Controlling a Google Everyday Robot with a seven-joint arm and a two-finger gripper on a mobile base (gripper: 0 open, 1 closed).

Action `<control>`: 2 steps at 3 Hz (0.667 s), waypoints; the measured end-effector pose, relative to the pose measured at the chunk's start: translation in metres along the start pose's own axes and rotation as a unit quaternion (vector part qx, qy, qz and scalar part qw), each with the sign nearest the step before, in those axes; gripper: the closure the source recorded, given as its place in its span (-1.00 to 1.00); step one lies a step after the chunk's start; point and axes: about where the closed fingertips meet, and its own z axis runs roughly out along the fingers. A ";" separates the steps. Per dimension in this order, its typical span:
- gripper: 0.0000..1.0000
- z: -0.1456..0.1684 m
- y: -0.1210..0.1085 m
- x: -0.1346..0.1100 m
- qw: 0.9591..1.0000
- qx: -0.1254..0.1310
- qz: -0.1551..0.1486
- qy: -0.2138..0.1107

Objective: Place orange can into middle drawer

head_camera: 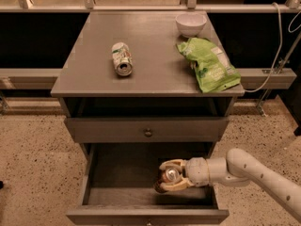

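Note:
The orange can (170, 175) shows its silver top between the cream fingers of my gripper (170, 176). The gripper is shut on the can and holds it low inside the middle drawer (117, 168), near the drawer's right half. The drawer is pulled out, a deep grey box at the bottom of the cabinet. My white arm (244, 171) reaches in from the right. The can's lower body is partly hidden by the fingers.
A white-and-green can (122, 59) lies on its side on the cabinet top (94, 74). A green chip bag (209, 64) and a white bowl (190, 24) sit at the top's right. The knobbed drawer front (147, 130) above is closed.

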 end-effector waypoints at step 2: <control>0.15 0.045 -0.046 0.087 0.988 0.043 0.069 0.134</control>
